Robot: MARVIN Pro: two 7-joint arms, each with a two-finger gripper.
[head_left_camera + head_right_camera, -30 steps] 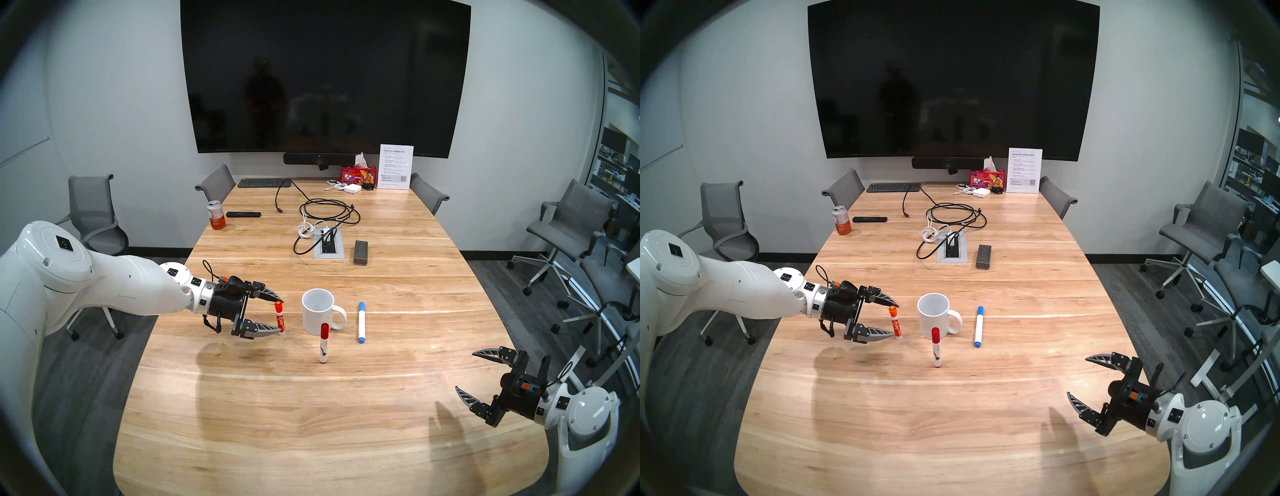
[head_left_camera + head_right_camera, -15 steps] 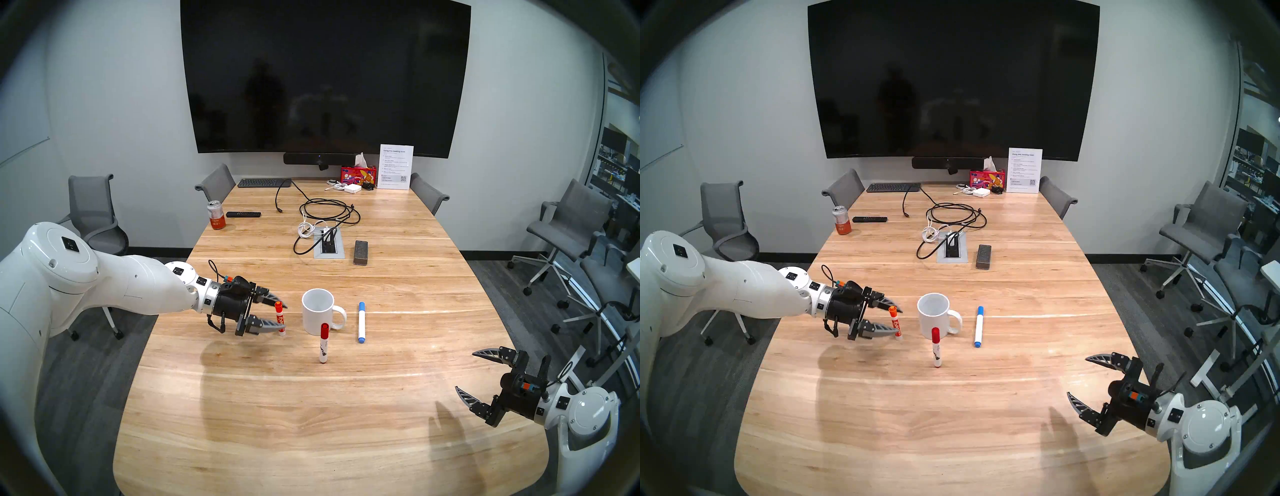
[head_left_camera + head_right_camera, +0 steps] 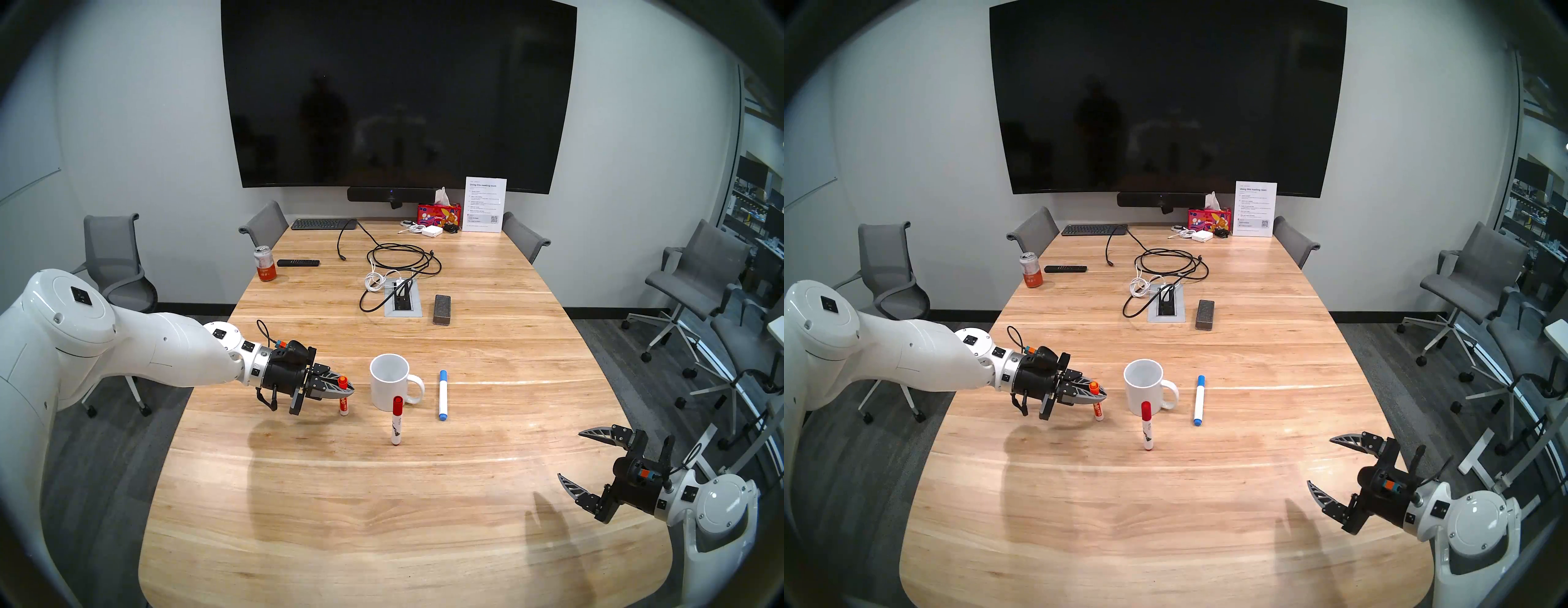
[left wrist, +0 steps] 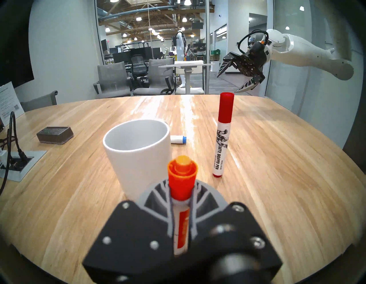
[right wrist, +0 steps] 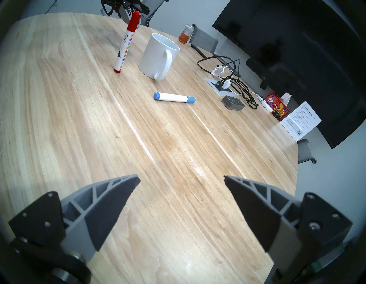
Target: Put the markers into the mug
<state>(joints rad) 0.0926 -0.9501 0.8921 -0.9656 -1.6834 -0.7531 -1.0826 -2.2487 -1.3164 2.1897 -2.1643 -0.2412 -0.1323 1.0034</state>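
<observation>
Head views: left gripper (image 3: pixel 345 390) fingers clamped on the upright orange-capped marker (image 3: pixel 344 405), its base on or near the tabletop (image 3: pixel 382 509), just left of the white mug (image 3: pixel 389 382). Red-capped marker (image 3: pixel 397 420) stands upright before the mug; blue-capped marker (image 3: pixel 443 395) lies flat to the mug's right. Right gripper (image 3: pixel 570 460) spread wide, holding nothing, well apart.

Left wrist: fingers (image 4: pixel 158 194) pinch the orange marker below its cap, mug right behind.

Right wrist: fingers (image 5: pixel 111 200) wide apart over bare tabletop.
</observation>
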